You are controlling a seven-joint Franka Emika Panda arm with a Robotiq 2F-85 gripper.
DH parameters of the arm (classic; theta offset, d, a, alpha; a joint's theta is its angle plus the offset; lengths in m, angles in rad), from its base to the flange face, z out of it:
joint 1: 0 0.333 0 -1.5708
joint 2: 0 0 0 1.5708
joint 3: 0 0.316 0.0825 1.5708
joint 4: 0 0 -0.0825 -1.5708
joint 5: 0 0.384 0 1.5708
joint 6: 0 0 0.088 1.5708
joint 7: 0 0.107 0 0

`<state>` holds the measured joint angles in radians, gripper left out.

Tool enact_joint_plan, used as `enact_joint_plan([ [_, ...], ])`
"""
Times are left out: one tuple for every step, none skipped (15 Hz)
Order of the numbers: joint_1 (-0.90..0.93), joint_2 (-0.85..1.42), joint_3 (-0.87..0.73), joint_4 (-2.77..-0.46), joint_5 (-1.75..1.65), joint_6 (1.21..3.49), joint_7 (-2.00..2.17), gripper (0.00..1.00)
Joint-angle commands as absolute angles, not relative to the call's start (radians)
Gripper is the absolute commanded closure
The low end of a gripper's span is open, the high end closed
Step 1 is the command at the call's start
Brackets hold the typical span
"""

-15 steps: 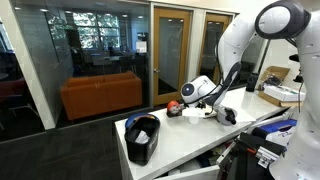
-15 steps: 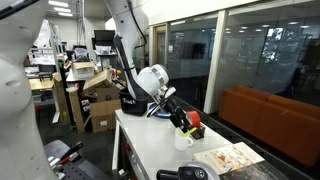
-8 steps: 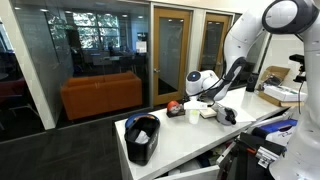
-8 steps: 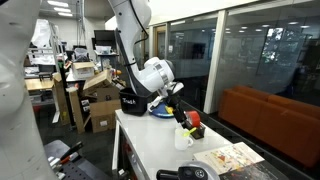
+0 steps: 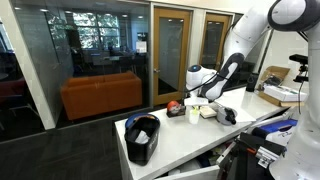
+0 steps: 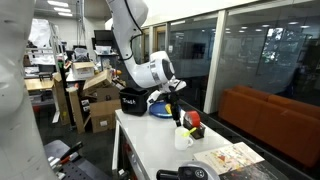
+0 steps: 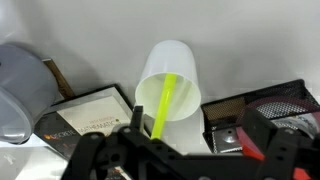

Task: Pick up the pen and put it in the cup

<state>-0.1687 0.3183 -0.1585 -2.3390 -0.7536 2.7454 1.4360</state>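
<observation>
While pen (image 7: 163,105) stands in cup (image 7: 182,58) | pincer (image 7: 185,150) released | white table (image 5: 190,135) | glass-walled office (image 5: 100,45)

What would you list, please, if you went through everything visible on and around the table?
small white cylindrical cup: one, white, on the table below the gripper.
thin yellow-green pen: one, yellow-green, leaning in the cup.
big black basket-like bin: one, black, at the table's end.
small red round thing: one, red, near the cup.
flat book: one, pale and brown, beside the cup.
grey rounded object: one, grey, beyond the book.
white table: one, white.
orange sofa: one, orange, behind the glass.
robot arm: one, white.
gripper: one, dark, above the cup; open.
</observation>
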Motion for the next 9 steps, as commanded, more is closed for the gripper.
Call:
enact_joint_plan([
  [-0.164, 0.266, -0.147, -2.376, -0.542, 2.742, 1.216, 0.00],
  [-0.161, 0.254, -0.144, -2.380, -0.470, 2.732, 1.141, 0.00],
  [-0.179, 0.242, -0.118, -2.386, -0.395, 2.726, 1.047, 0.00],
  [-0.173, 0.233, -0.117, -2.385, -0.330, 2.714, 0.972, 0.00],
  [-0.174, 0.223, -0.107, -2.387, -0.262, 2.703, 0.889, 0.00],
  [-0.224, 0.214, -0.055, -2.385, -0.226, 2.688, 0.820, 0.00],
  [-0.238, 0.204, -0.032, -2.385, -0.173, 2.670, 0.735, 0.00],
  [-0.273, 0.195, 0.014, -2.385, -0.141, 2.650, 0.660, 0.00],
  [-0.283, 0.189, 0.030, -2.378, -0.107, 2.623, 0.582, 0.00],
])
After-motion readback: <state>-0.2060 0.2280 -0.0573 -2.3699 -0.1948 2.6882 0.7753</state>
